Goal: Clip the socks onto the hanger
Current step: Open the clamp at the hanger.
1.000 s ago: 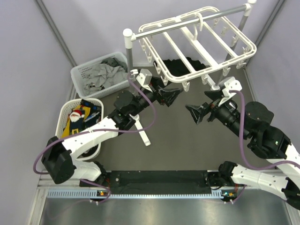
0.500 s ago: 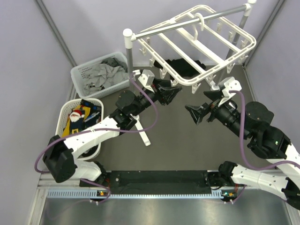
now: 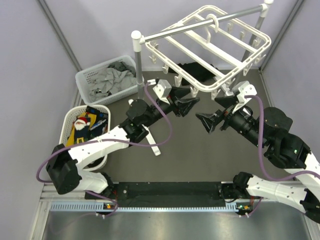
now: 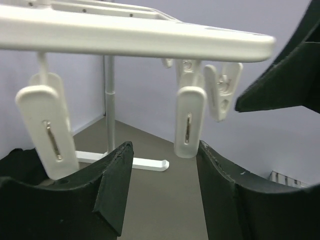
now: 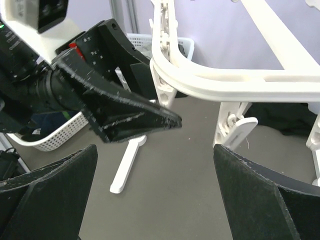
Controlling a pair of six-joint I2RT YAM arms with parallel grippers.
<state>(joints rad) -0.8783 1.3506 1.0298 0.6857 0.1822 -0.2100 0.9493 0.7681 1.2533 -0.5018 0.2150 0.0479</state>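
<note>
The white hanger (image 3: 212, 47) hangs by its hook from a grey pole, tilted, with small clips dangling from its near bar. My left gripper (image 3: 192, 105) is open and empty just under that bar. In the left wrist view the bar (image 4: 135, 42) runs across the top, and one clip (image 4: 190, 122) hangs just above the gap of the left gripper (image 4: 165, 150). My right gripper (image 3: 206, 122) is open and empty, facing the left one from the right. The right wrist view shows the hanger frame (image 5: 225, 82), a clip (image 5: 235, 127) and the left gripper (image 5: 125, 117) ahead of the right gripper (image 5: 155, 150). The socks (image 3: 85, 124) lie in a white oval basket (image 3: 67, 122) at the left.
The grey pole rack (image 3: 136, 65) stands on white feet (image 3: 151, 141) between the arms and the baskets. A white basket (image 3: 82, 77) of pale grey cloths (image 3: 110, 77) sits at the back left. A black garment (image 3: 192, 70) lies under the hanger. Lilac walls close in on both sides.
My left gripper has moved right, further under the hanger's near bar. The hanger has swung and tilted. The right arm has hardly moved.
</note>
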